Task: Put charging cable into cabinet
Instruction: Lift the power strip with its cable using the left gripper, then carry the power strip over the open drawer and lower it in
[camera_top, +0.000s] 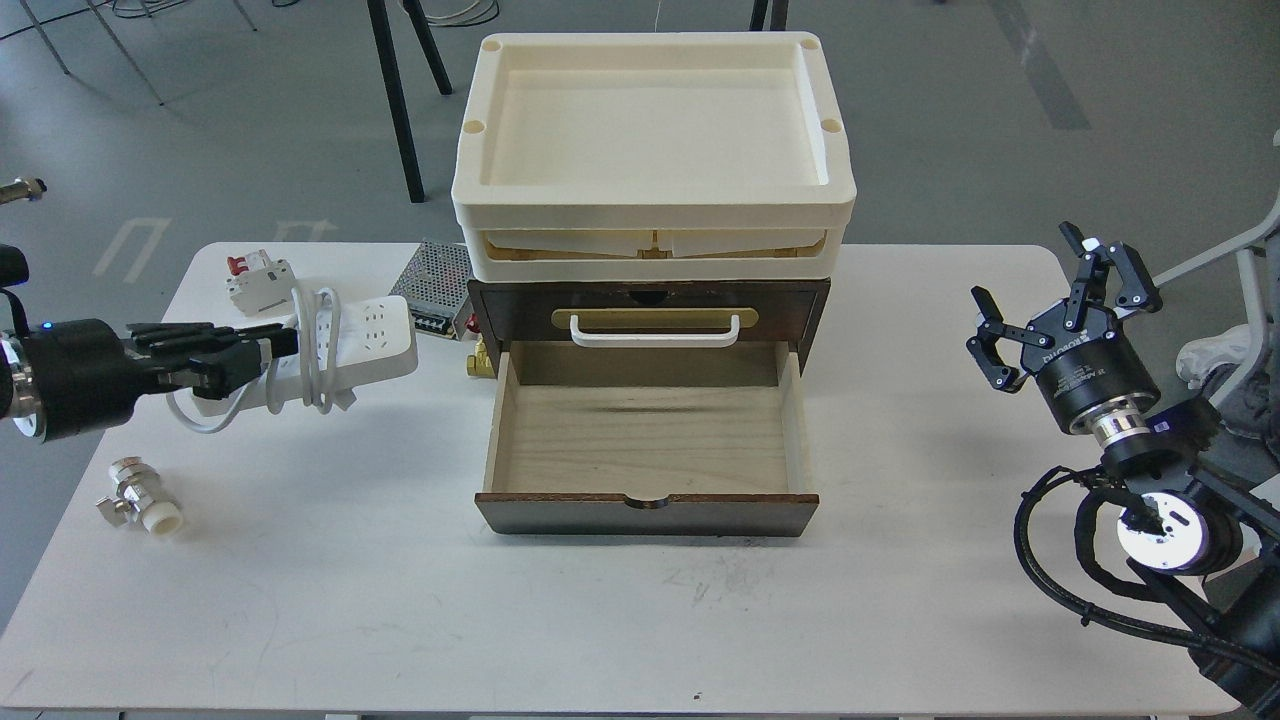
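The charging cable (360, 340) is a white power strip with its cord looped round the middle. My left gripper (262, 358) is shut on its left end and holds it lifted above the table, left of the cabinet. The cabinet (645, 320) is a dark-brown wooden chest in the middle of the table. Its lower drawer (645, 430) is pulled out and its pale wood inside holds nothing. My right gripper (1060, 300) is open and holds nothing, well to the right of the cabinet.
A cream plastic tray (650, 140) is stacked on top of the cabinet. A white circuit breaker with a red switch (258, 280) and a metal power supply (435, 300) lie behind the held strip. A small valve fitting (140, 505) lies at the front left.
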